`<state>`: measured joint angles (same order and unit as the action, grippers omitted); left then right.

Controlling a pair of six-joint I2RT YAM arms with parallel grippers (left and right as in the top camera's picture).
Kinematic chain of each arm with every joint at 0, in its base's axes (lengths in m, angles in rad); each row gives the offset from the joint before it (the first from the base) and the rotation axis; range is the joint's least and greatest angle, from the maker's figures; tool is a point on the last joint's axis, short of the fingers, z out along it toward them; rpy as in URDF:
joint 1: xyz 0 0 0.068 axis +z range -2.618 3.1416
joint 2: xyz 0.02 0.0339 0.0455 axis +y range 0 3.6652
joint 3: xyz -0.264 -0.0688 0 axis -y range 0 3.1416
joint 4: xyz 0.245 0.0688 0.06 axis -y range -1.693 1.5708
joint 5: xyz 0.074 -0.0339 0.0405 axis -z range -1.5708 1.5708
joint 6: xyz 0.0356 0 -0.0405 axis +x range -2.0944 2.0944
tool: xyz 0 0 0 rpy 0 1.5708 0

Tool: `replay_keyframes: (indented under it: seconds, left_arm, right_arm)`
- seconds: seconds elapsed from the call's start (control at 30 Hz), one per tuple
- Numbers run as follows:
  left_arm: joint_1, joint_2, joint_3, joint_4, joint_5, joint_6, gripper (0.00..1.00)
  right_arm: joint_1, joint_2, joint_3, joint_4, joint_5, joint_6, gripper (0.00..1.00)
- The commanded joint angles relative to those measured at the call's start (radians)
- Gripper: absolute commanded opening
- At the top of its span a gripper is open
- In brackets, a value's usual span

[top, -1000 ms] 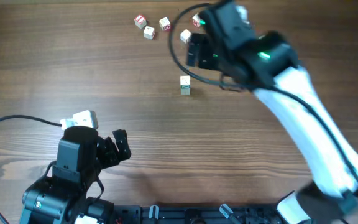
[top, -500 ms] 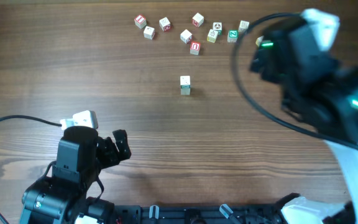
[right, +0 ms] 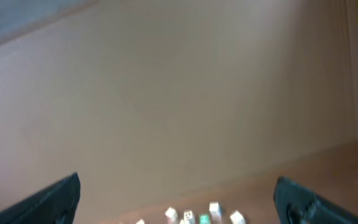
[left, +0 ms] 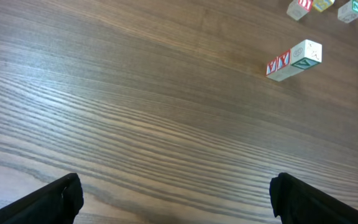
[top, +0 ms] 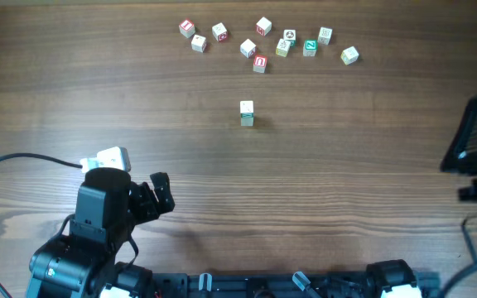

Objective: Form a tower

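Tower (top: pixel 247 113) alone mid-table (top: pixel 371 207), apart from loose cubes (top: pixel 259 62) at 12 o'clock, likely guarding stack. Left gripper (top: pixel 151 199), right gripper (right: pixel 176 196): fingers wide, empty.

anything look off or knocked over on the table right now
Nothing stands out. The tower stands alone in the middle of the table, its cubes lined up and not visibly leaning. The loose cubes lie scattered along the far side, none touching it.
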<state>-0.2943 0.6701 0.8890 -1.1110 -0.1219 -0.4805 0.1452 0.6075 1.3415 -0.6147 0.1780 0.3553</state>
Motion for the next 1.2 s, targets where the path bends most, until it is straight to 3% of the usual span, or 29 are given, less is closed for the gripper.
replay_keyframes:
  seconds: [0.0, 0.13, 0.23, 0.37, 0.57, 0.8, 1.0, 1.13, 1.17]
  left_arm:
    - [0.003, -0.002, -0.002, 0.003, -0.009, 0.001, 1.0]
    - [0.003, -0.002, -0.002, 0.003, -0.009, 0.001, 1.0]
    - [0.003, -0.002, -0.002, 0.003, -0.009, 0.001, 1.0]
    - [0.003, -0.002, -0.002, 0.003, -0.009, 0.001, 1.0]
    - [0.003, -0.002, -0.002, 0.003, -0.009, 0.001, 1.0]
    - [0.003, -0.002, -0.002, 0.003, -0.009, 0.001, 1.0]
    - [0.003, -0.002, -0.002, 0.003, -0.01, 0.001, 1.0]
    - [0.003, -0.002, -0.002, 0.003, -0.009, 0.001, 1.0]
    - [0.003, -0.002, -0.002, 0.003, -0.009, 0.001, 1.0]
  right_arm:
    - [-0.003, -0.153, -0.317, 0.18, -0.043, -0.012, 1.0]
    - [-0.003, -0.257, -0.644, 0.491, -0.097, 0.043, 1.0]
    - [-0.005, -0.259, -0.769, 0.68, -0.102, 0.072, 1.0]
    - [-0.083, -0.282, -0.781, 0.651, -0.182, 0.092, 1.0]
    - [-0.092, -0.458, -0.819, 0.623, -0.141, 0.045, 1.0]
    - [-0.092, -0.605, -1.231, 0.991, -0.138, 0.106, 1.0]
    - [-0.09, -0.605, -1.336, 0.925, -0.054, 0.145, 1.0]
    - [-0.09, -0.605, -1.336, 0.668, -0.012, 0.142, 1.0]
    - [-0.09, -0.605, -1.336, 0.632, -0.04, 0.077, 1.0]
